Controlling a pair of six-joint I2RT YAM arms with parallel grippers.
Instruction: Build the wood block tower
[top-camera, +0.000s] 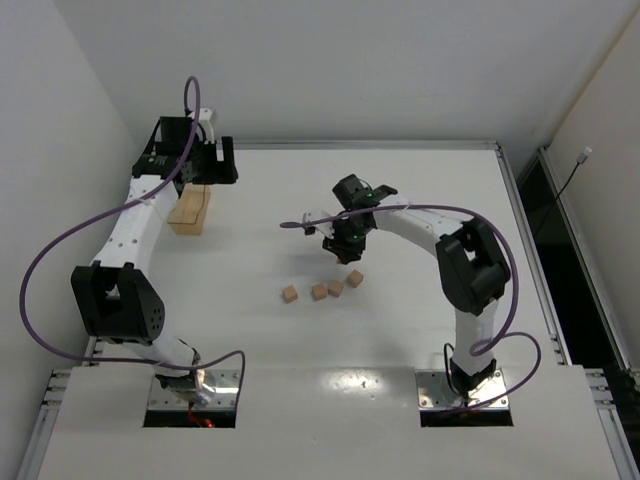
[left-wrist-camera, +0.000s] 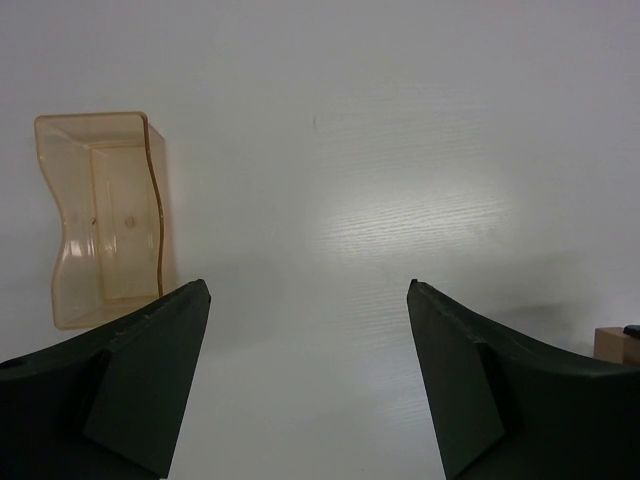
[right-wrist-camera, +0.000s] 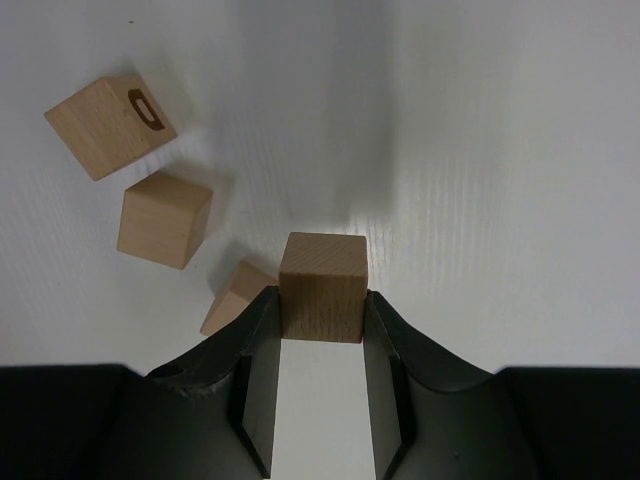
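From above, four wooden cubes (top-camera: 319, 291) lie unstacked in a flat row running left to right on the white surface (top-camera: 420, 330), its right end by the right claw (top-camera: 348, 258). The left wrist view shows the left claw (left-wrist-camera: 308, 295) spread wide and empty, near an amber tray (left-wrist-camera: 100, 220). Only the right wrist view shows the right claw's fingers (right-wrist-camera: 255, 370) pressed against both sides of one cube (right-wrist-camera: 322, 285), with three loose beside it.

cube (right-wrist-camera: 322, 285): matt wood | table (right-wrist-camera: 500, 150): smooth | tray (left-wrist-camera: 62, 215): perhaps glossy plastic

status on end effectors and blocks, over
Left end effector open. Right end effector shut on wood block. Four other blocks loose, unstacked. Nothing blocking.
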